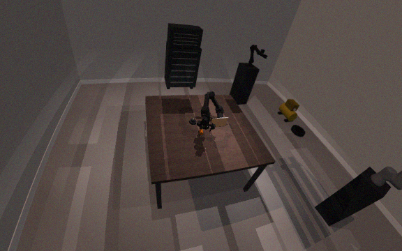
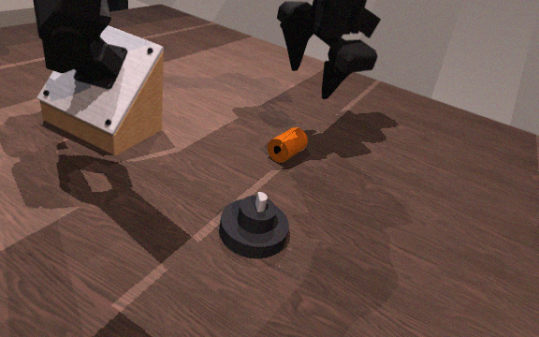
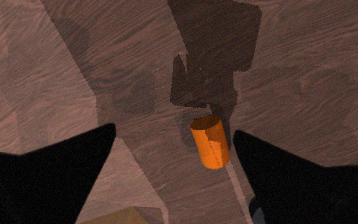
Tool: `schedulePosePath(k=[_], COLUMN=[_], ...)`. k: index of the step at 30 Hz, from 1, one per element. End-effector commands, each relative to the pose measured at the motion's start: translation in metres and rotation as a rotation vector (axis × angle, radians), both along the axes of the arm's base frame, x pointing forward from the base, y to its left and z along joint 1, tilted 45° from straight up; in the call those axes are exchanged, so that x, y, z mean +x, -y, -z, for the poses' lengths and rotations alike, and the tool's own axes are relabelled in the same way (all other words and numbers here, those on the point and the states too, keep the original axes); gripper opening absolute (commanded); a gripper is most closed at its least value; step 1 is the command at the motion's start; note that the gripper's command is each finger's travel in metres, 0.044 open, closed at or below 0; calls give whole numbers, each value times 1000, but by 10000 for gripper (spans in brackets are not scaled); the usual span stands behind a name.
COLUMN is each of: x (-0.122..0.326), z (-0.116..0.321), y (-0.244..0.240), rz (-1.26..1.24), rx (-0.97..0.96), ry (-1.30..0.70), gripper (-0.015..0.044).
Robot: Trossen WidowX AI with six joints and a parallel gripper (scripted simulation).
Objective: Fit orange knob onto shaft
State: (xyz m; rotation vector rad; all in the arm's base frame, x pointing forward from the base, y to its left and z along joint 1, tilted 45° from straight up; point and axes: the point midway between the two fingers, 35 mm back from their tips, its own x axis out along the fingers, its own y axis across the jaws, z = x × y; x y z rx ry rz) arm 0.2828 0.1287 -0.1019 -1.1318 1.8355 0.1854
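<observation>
With the round pedestal (image 1: 192, 121) (image 2: 254, 229) as datum, the orange knob (image 1: 201, 132) (image 2: 288, 145) (image 3: 211, 142) lies on its side just beyond it in the exterior view, below the gripper's (image 1: 206, 128) (image 2: 310, 84) (image 3: 175, 129) spread, unloaded jaws, its long axis running between them, nearer one fingertip.

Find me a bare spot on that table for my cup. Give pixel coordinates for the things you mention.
Room shows between the slanted block (image 1: 220, 123) (image 2: 139, 103) (image 3: 117, 218) and pedestal (image 1: 192, 121) (image 2: 254, 241) (image 3: 258, 216), and on the exterior camera's side of the pedestal. Crowded: around the orange knob (image 1: 201, 132) (image 2: 288, 145) (image 3: 212, 145), beneath the open tool (image 1: 206, 129) (image 2: 310, 84) (image 3: 176, 132).
</observation>
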Motion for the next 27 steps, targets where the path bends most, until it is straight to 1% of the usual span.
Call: schedulePosePath(k=[1,15,20,27], x=[2,4,2,2], z=[-20,-20,-3,0], y=[55,55,71,74], rz=[-345,-345,-345,-345], rx=[-43,-43,-44,-44], ry=[-241,-241,-241,-241], gripper=[440,440,440,440])
